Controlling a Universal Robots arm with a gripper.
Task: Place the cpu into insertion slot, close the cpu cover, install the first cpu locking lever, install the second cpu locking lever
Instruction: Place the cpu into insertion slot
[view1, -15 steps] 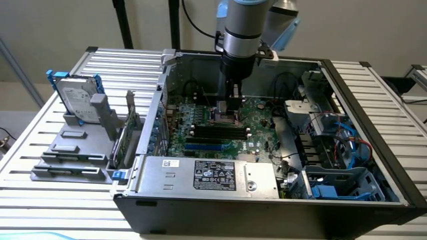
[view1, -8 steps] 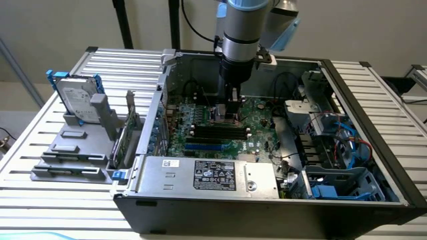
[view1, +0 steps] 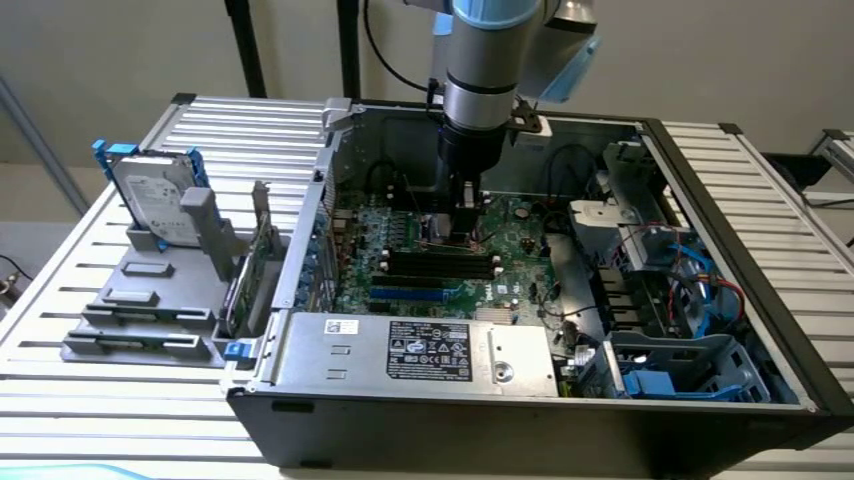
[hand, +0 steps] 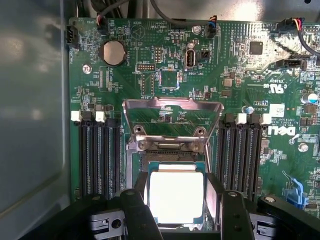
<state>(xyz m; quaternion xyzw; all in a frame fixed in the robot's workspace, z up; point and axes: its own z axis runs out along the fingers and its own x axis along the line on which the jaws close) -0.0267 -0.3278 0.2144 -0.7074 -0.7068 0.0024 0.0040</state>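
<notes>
Gripper at cpu, flat, face up

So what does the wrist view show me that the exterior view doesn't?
Wrist view: the pale square cpu at the insertion slot, the cpu cover tilted up open beside it, and a round coin battery. Exterior view: the whole open computer case, the robot arm reaching down into it, and a hard drive on a stand at the exterior view's left. Shared: the green motherboard and its black memory slots.
</notes>
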